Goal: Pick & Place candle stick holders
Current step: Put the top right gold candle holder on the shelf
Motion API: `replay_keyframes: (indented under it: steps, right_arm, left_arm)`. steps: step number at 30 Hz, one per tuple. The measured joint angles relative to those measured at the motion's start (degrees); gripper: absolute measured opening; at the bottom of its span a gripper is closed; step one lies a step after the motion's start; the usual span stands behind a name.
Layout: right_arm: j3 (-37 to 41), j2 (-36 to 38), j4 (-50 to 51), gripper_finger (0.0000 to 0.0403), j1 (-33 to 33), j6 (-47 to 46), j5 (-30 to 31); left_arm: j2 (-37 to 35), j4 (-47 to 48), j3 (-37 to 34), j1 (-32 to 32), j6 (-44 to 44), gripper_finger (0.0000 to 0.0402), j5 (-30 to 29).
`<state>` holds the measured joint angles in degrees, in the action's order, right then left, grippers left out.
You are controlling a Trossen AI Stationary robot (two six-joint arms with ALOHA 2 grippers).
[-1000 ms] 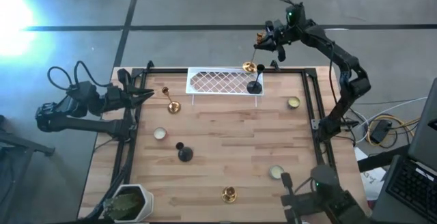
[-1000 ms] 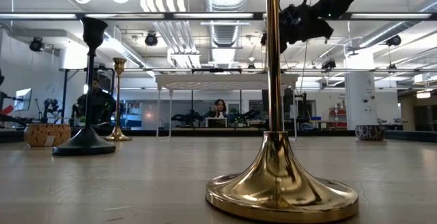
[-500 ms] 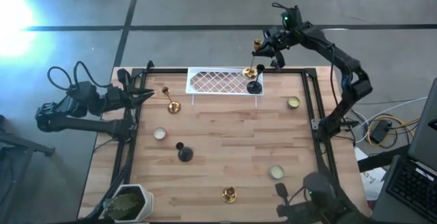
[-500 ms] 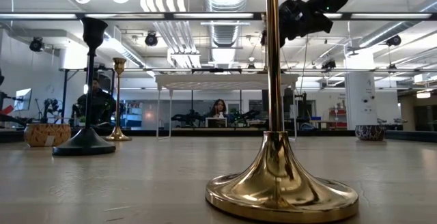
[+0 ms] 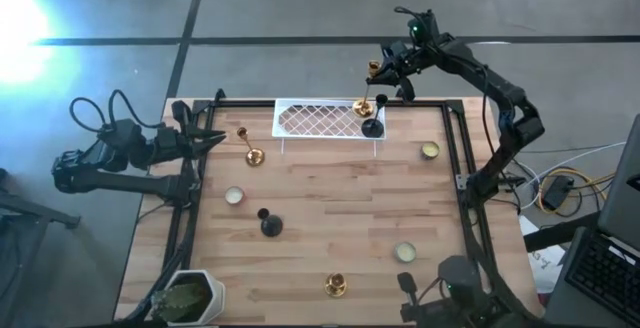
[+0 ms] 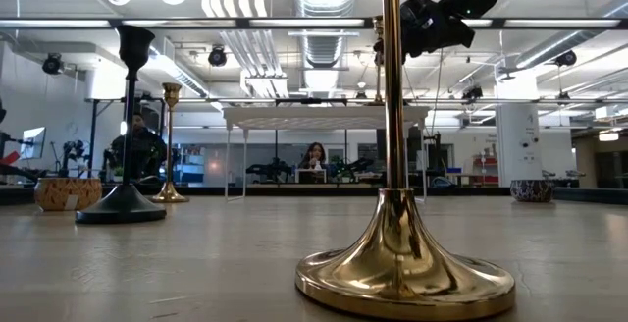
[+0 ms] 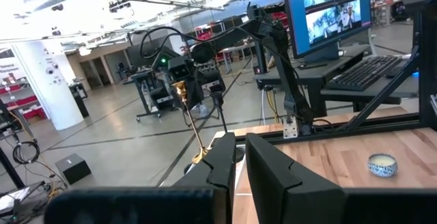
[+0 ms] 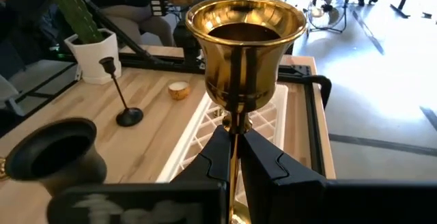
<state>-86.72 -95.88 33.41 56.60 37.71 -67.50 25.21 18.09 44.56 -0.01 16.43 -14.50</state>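
Observation:
My right gripper (image 5: 388, 68) is shut on a tall gold candle stick holder (image 5: 369, 88) above the right end of the white lattice tray (image 5: 320, 118). Its round base (image 5: 363, 108) hangs over the tray; I cannot tell if it touches. A black holder (image 5: 372, 126) stands at that tray end. On the table stand a gold stick (image 5: 250, 148), a black holder (image 5: 268, 223), a third gold stick (image 5: 335, 285) and three low cream cups (image 5: 234, 196), (image 5: 430, 150), (image 5: 404, 252). My left gripper (image 5: 215, 138) waits shut at the left edge. My right gripper pinches the gold holder's thin stem (image 8: 236, 130) between its two fingers, just below the cup (image 8: 246, 43). The fingers come nearly level from the table's far right side and lie across the stem. The stick hangs tilted, cup up, base toward the tray.
A white pot with a green plant (image 5: 190, 296) stands at the near left corner. The black frame rail (image 5: 465, 168) runs along the table's sides. Bare wood lies in the table's middle. People sit in the room behind (image 6: 316, 155).
My right gripper has shifted a little toward the table's near side with the gold stick. The stick's base has stayed over the tray's right end, by the black holder.

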Motion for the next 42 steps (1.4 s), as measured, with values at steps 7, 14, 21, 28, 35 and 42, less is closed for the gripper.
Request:
replay_keyframes:
  steps: [7,14,21,28,35,42]
  right_arm:
    - [0.0,0.0,-1.1,0.0008,-1.21,-0.54,0.03]
    - [0.04,0.0,-1.25,0.0008,-1.72,-1.04,2.1]
    - [0.13,-0.13,-1.28,0.0008,-2.89,-0.27,3.23]
    - [0.13,-3.02,-1.65,0.0008,-3.18,-1.35,2.97]
    - [0.04,-4.38,-2.77,0.0008,-3.46,-0.73,2.16]
    - [0.07,-3.96,-2.98,0.0008,-3.48,-0.22,2.93]
  left_arm:
    - [0.0,0.05,0.0,-0.02,0.02,0.0039,0.0]
    - [0.0,0.87,0.0,-0.01,0.04,0.0039,0.0]
    - [0.01,0.98,-0.02,-0.02,0.07,0.0039,0.0]
    - [0.0,1.05,-0.02,-0.02,0.07,0.0039,0.0]
    - [0.0,1.4,-0.02,-0.01,0.11,0.0039,0.0]
    - [0.0,1.5,-0.02,-0.01,0.14,0.0039,0.0]
